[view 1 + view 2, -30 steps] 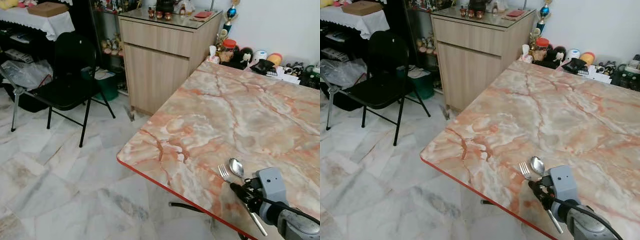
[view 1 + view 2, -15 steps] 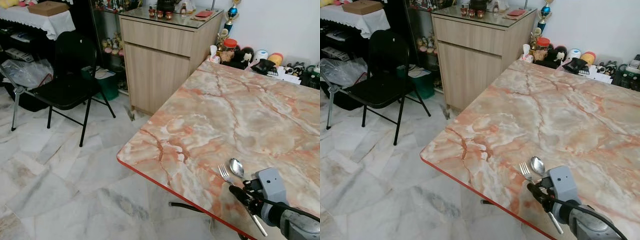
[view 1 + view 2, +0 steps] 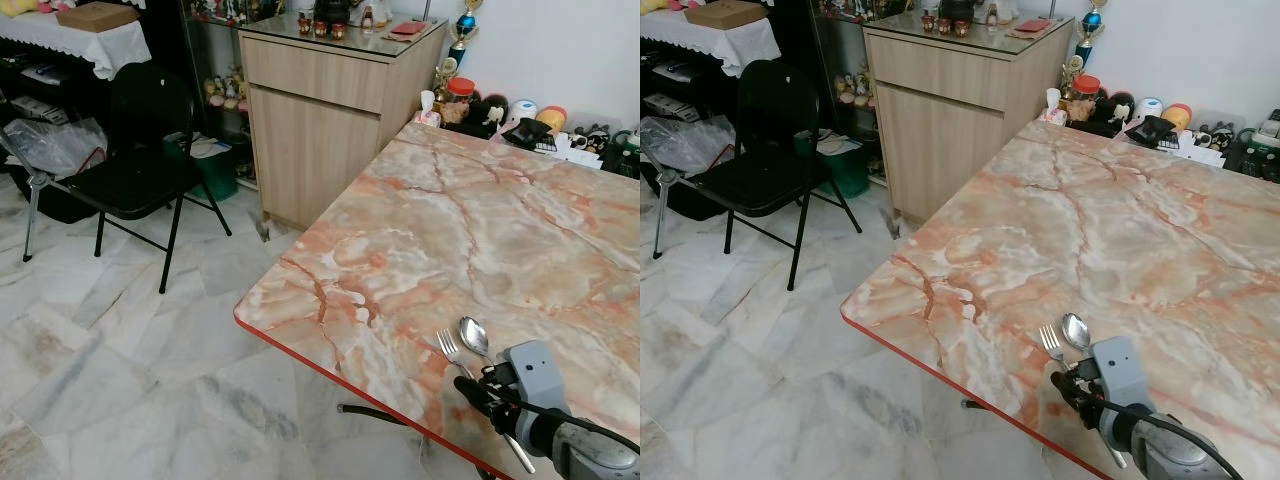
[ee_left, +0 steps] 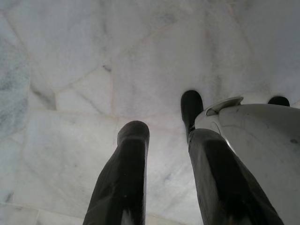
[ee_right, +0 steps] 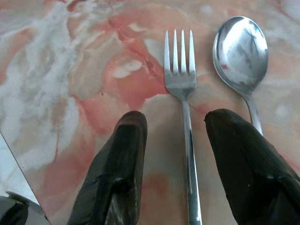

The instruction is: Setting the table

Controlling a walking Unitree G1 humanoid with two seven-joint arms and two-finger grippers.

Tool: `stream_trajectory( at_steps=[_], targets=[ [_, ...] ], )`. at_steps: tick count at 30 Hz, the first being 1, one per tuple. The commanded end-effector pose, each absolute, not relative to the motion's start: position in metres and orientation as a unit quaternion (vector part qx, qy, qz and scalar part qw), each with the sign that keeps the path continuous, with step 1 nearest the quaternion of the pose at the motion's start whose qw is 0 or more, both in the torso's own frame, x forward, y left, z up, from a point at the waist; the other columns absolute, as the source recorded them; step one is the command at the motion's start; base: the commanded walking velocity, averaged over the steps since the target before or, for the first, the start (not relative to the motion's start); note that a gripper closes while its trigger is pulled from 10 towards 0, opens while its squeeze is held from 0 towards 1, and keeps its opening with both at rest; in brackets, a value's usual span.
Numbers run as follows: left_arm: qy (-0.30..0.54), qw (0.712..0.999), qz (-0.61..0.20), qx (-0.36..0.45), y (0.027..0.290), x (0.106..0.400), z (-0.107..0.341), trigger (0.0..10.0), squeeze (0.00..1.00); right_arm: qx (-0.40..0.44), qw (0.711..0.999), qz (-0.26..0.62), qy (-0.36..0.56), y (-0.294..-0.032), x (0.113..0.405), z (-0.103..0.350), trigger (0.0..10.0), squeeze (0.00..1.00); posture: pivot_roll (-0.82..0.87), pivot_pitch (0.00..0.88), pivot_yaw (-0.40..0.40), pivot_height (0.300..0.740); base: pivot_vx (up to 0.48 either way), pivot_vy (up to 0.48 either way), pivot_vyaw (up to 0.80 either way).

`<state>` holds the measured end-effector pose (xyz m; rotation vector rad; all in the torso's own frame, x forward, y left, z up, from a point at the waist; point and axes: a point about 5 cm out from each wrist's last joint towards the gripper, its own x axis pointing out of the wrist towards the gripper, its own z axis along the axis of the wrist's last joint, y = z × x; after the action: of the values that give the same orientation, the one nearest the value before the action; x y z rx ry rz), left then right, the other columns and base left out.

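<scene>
Your right gripper [image 5: 173, 159] sits spread wide with nothing in it, low over the near corner of the marble table [image 3: 480, 220]. The fork [image 5: 180, 79] runs dead ahead toward 12 o'clock, handle passing right between the fingers, tines pointing away. The spoon [image 5: 240, 49] lies parallel at about 1 o'clock. Left gripper [image 4: 164, 159] hangs over the floor, fingers apart, so I'd say the right is way nearer.

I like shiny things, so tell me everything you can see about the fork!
The shiny silver metal fork has four straight tines and a long thin handle. It lies flat on the pink-and-white marble-patterned table, near the red-trimmed edge, beside a shiny silver spoon, not touching it. The right gripper has its black fingers open either side of the handle, not gripping it.
</scene>
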<state>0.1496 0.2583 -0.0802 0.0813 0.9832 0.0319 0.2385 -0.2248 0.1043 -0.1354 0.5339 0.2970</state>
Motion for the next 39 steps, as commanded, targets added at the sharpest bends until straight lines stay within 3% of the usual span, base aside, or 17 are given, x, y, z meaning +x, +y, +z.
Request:
stream_trajectory(
  at_steps=[1,39],
  targets=[
    [0.492,0.869,0.012,0.046,0.261,0.138,-0.084,10.0,0.00,-0.068,0.951,0.147,0.264,-0.224,0.239,0.102,10.0,0.00,-0.02,0.098,-0.006,0.740,0.000,0.000,0.00],
    [0.492,0.870,0.006,0.045,0.258,0.135,-0.086,10.0,0.00,-0.076,0.950,0.139,0.269,-0.226,0.247,0.086,10.0,0.00,-0.01,0.108,-0.004,0.740,0.000,0.000,0.00]
  ],
)
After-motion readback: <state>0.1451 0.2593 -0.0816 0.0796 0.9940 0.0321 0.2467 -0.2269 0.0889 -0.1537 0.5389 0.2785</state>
